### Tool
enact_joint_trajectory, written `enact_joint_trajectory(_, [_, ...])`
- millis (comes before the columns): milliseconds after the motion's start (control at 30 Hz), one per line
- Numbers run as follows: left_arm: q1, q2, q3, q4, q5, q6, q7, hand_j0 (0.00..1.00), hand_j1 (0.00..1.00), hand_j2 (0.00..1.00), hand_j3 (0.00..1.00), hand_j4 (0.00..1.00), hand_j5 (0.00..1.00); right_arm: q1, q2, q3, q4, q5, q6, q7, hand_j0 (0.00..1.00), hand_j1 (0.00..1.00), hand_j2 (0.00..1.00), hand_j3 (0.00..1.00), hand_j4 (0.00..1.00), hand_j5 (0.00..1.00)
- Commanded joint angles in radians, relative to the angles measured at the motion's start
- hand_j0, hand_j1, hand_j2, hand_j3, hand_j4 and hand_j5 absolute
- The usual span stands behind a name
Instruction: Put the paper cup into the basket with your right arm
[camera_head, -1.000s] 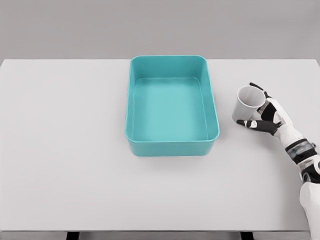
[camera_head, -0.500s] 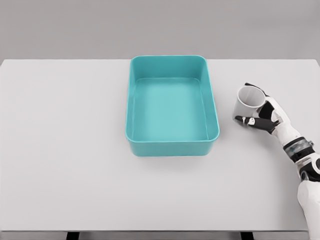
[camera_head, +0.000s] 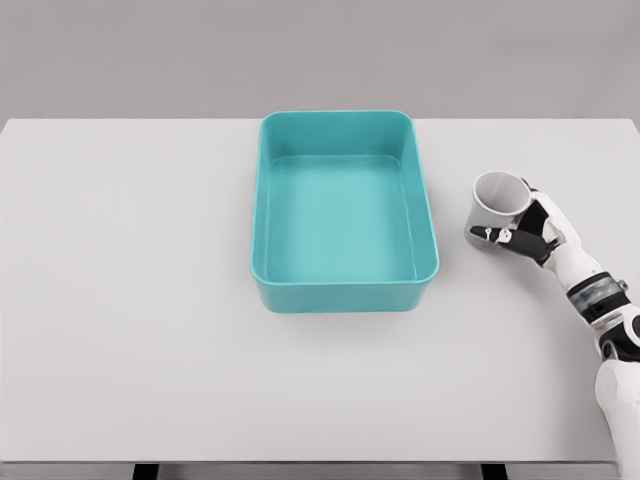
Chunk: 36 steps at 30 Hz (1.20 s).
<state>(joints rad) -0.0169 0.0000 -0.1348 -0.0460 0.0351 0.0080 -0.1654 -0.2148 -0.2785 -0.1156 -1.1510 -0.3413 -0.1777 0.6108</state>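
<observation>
A white paper cup (camera_head: 494, 203) stands upright on the table, to the right of the teal basket (camera_head: 344, 297), with a gap between them. My right hand (camera_head: 512, 216) is wrapped around the cup's right side. The thumb (camera_head: 496, 236) lies across its front and the other fingers curl behind the rim. The basket is rectangular and holds nothing. The right forearm runs in from the lower right corner. My left arm does not show.
The white table (camera_head: 140, 300) carries only the basket and the cup. Its far edge runs just behind the basket, and its right edge lies close to my right forearm.
The right hand has closed tighter on the cup: the thumb has slid left across its front and the fingers have drawn in against the rim. The cup has barely moved.
</observation>
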Motion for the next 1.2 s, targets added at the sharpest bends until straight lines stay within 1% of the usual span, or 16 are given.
enact_joint_trajectory(0, [0.000, 0.000, 0.000, 0.000, 0.000, 0.000, 0.000, 1.00, 1.00, 1.00, 1.00, 1.00, 1.00, 0.000, -0.001, -0.003, -0.007, -0.007, 0.001, 0.000, 0.59, 0.59, 0.59, 0.59, 0.59, 0.59])
enact_joint_trajectory(100, [0.000, 0.000, 0.000, 0.000, 0.000, 0.000, 0.000, 1.00, 1.00, 1.00, 1.00, 1.00, 1.00, -0.002, -0.002, -0.007, -0.019, -0.015, 0.001, 0.000, 0.59, 0.59, 0.59, 0.59, 0.59, 0.59])
enact_joint_trajectory(167, [0.000, 0.000, 0.000, 0.000, 0.000, 0.000, 0.000, 1.00, 1.00, 1.00, 1.00, 1.00, 1.00, 0.000, -0.004, -0.009, -0.068, -0.015, 0.007, 0.000, 0.59, 0.59, 0.59, 0.59, 0.59, 0.59])
enact_joint_trajectory(267, [0.000, 0.000, 0.000, 0.000, 0.000, 0.000, 0.000, 1.00, 1.00, 1.00, 1.00, 1.00, 1.00, 0.000, -0.005, -0.010, -0.099, -0.016, 0.017, 0.000, 0.59, 0.59, 0.59, 0.59, 0.59, 0.59])
enact_joint_trajectory(400, [0.000, 0.000, 0.001, 0.000, 0.000, 0.000, 0.000, 1.00, 1.00, 1.00, 1.00, 1.00, 1.00, -0.002, -0.008, -0.010, -0.107, -0.021, 0.014, 0.000, 0.59, 0.59, 0.59, 0.59, 0.59, 0.59])
enact_joint_trajectory(467, [0.000, 0.000, 0.000, 0.000, 0.000, 0.000, 0.000, 1.00, 1.00, 1.00, 1.00, 1.00, 1.00, -0.002, -0.010, -0.010, -0.154, -0.019, 0.018, 0.000, 0.59, 0.59, 0.59, 0.59, 0.59, 0.59])
enact_joint_trajectory(500, [0.000, 0.000, 0.000, 0.000, 0.000, 0.001, 0.000, 1.00, 1.00, 1.00, 1.00, 1.00, 1.00, -0.002, -0.008, -0.010, -0.164, -0.018, 0.020, 0.000, 0.59, 0.59, 0.59, 0.59, 0.59, 0.59])
enact_joint_trajectory(667, [0.000, 0.000, 0.001, 0.000, 0.000, 0.000, 0.000, 1.00, 1.00, 1.00, 1.00, 1.00, 1.00, -0.015, -0.010, -0.009, -0.173, -0.015, 0.020, 0.000, 0.59, 0.59, 0.59, 0.59, 0.59, 0.59])
enact_joint_trajectory(933, [0.000, 0.000, 0.001, 0.000, 0.000, 0.000, 0.000, 1.00, 1.00, 1.00, 1.00, 1.00, 1.00, -0.058, -0.008, 0.002, -0.177, -0.001, 0.012, 0.000, 0.59, 0.59, 0.59, 0.59, 0.59, 0.59])
enact_joint_trajectory(967, [0.000, 0.000, 0.000, 0.000, 0.000, 0.000, 0.000, 1.00, 1.00, 1.00, 1.00, 1.00, 1.00, -0.058, -0.008, 0.002, -0.190, 0.004, 0.012, 0.000, 0.59, 0.59, 0.59, 0.59, 0.59, 0.59])
enact_joint_trajectory(1033, [0.000, 0.000, 0.000, 0.000, 0.000, 0.000, 0.000, 1.00, 1.00, 1.00, 1.00, 1.00, 1.00, -0.058, -0.001, 0.004, -0.226, 0.059, 0.017, 0.000, 0.59, 0.59, 0.59, 0.59, 0.59, 0.59])
enact_joint_trajectory(1100, [0.000, 0.000, 0.000, 0.000, 0.000, 0.000, 0.000, 1.00, 1.00, 1.00, 1.00, 1.00, 1.00, -0.060, -0.001, 0.011, -0.233, 0.061, 0.017, 0.000, 0.59, 0.59, 0.59, 0.59, 0.59, 0.59])
enact_joint_trajectory(1167, [0.000, 0.000, 0.000, 0.000, 0.000, 0.000, 0.000, 1.00, 1.00, 1.00, 1.00, 1.00, 1.00, -0.069, -0.002, 0.036, -0.254, 0.070, 0.014, 0.000, 0.59, 0.59, 0.59, 0.59, 0.59, 0.59])
